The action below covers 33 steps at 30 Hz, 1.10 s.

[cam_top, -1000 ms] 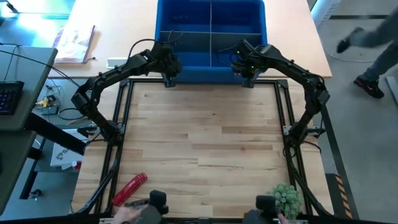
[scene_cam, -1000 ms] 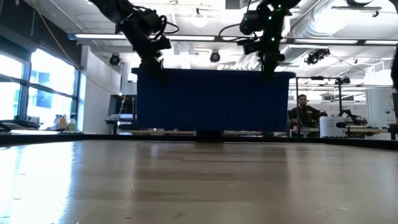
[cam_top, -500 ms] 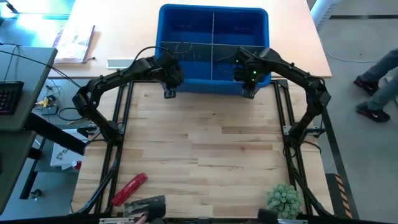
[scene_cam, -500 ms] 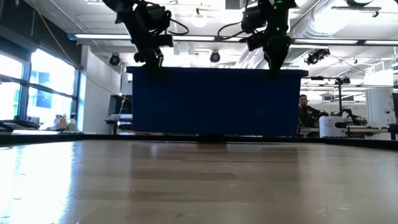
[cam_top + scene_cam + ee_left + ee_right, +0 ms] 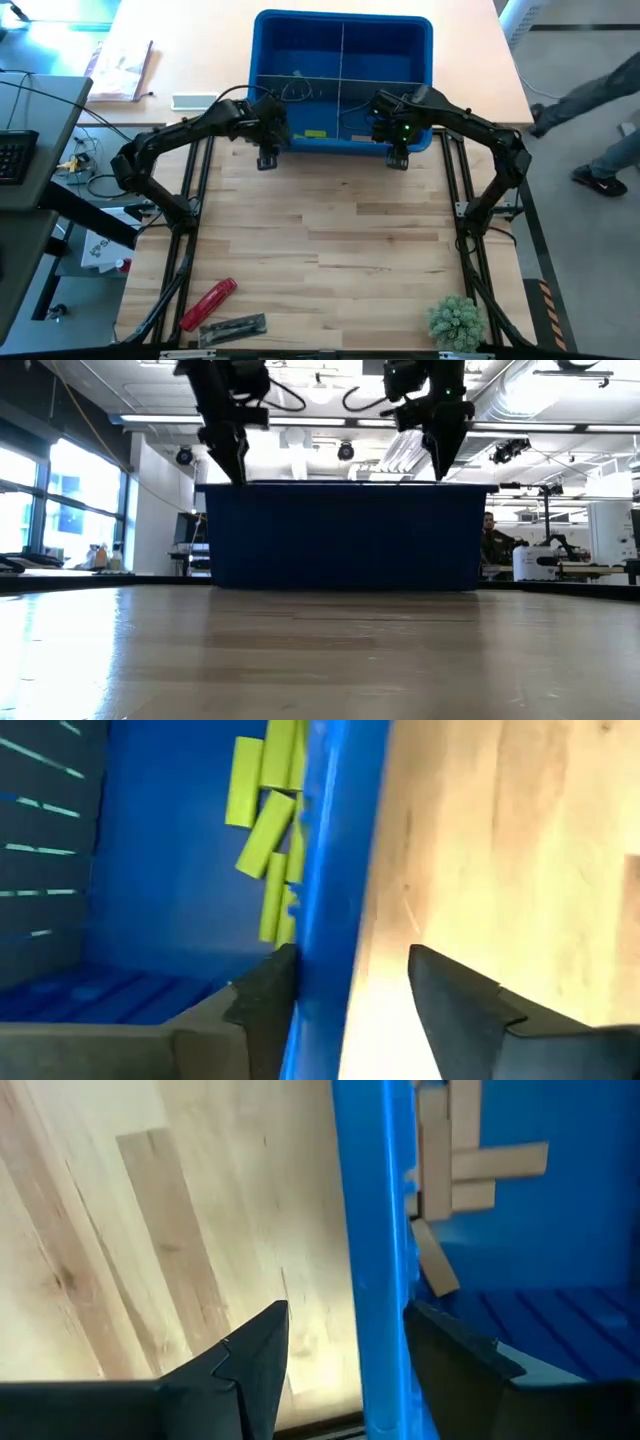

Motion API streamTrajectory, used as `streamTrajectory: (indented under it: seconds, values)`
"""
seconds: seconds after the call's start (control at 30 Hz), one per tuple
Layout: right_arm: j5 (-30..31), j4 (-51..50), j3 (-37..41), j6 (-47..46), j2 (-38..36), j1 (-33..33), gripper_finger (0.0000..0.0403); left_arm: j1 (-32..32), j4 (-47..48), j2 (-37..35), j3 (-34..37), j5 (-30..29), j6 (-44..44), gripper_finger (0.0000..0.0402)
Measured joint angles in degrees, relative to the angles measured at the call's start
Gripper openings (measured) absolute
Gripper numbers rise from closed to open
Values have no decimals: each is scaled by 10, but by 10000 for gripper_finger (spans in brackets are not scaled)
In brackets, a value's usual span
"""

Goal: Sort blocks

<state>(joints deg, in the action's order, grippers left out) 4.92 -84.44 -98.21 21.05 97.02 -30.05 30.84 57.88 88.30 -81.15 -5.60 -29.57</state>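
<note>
Two grippers: both sit at the near wall of the blue bin (image 5: 343,30), each straddling that wall.
Left gripper (image 5: 345,982): fingers spread apart, one inside the bin, one outside over the wooden table (image 5: 340,230); they are not clamped on the wall.
Right gripper (image 5: 345,1342): fingers likewise parted on either side of the wall, with some gap showing.
Lime blocks (image 5: 265,830): in the near-left compartment, piled against the near wall just ahead of the left fingers, untouched; short yellow-green bars lying at loose angles.
Tan blocks (image 5: 450,1165): in the near-right compartment, against the same wall ahead of the right fingers, untouched; pale wood bars, crossed and stacked.
Other items: a red cylinder (image 5: 207,303) and a dark tool (image 5: 233,326) at the table's front left, a green plant (image 5: 456,320) at front right.
Change: a second ago the bin stood farther back with its front edge under narrower grippers; it now sits nearer, both grippers wider.
Person: legs at the right edge (image 5: 590,110), shifted since.
</note>
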Motion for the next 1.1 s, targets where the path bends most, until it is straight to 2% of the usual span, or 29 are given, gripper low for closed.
streamTrajectory:
  seconds: [0.13,0.3,0.47,0.63,0.8,0.97,1.1]
  values:
    - [-2,30,-2,4,-22,11,185,-12,-33,-35,0,9,-17,186]
    - [-19,111,-16,10,-50,12,185,6,-157,-65,0,7,-19,188]
    - [26,246,-10,34,-56,-9,185,41,-259,-37,0,6,8,188]
    - [31,322,27,80,-35,-41,185,60,-235,21,0,5,6,188]
    - [23,330,77,101,-7,-59,185,54,-174,63,1,-1,-1,188]
    - [0,331,120,93,0,-27,185,31,-111,59,-2,-47,11,188]
    - [34,323,122,76,-1,5,185,17,-78,41,1,-67,18,188]
